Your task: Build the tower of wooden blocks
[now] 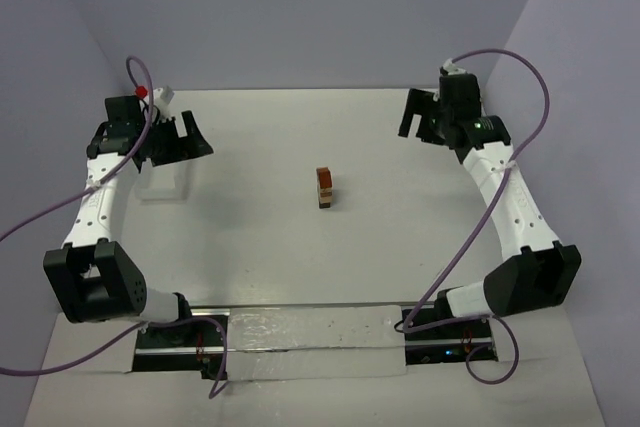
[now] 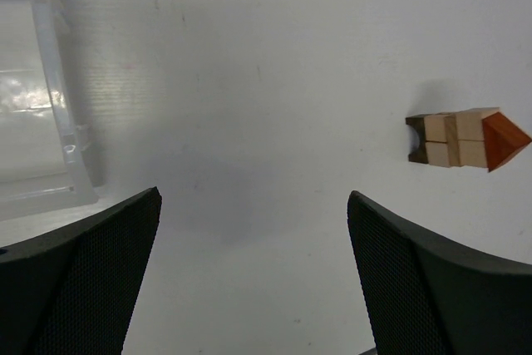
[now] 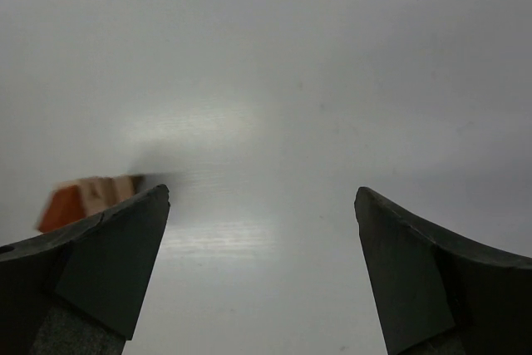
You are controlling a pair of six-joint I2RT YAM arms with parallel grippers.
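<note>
Top view, L to R: left gripper (image 1: 176, 137) at the table's (image 1: 300, 267) far-left, jaws apart and holding nothing, above a clear plastic container (image 1: 165, 183).

Mid-table, well apart from both arms, is the wood block tower (image 1: 324, 188). It's a tiny narrow stack w/ its long axis running near-to-far in frame: orange end farthest, tan in the middle, dark end nearest. It looks upright, but standing vs. lying flat can't be told for sure.

Right gripper (image 1: 424, 115) is at far-right, jaws apart, empty.

Left wrist view: container (image 2: 41, 122) cut off at L edge. Tower (image 2: 465, 140) lies sideways in frame, wedge tip pointing R.

Right wrist view: tower (image 3: 87, 199) is blurred, orange end pointing L, partly hidden behind the L-side finger (image 3: 91, 272).
</note>
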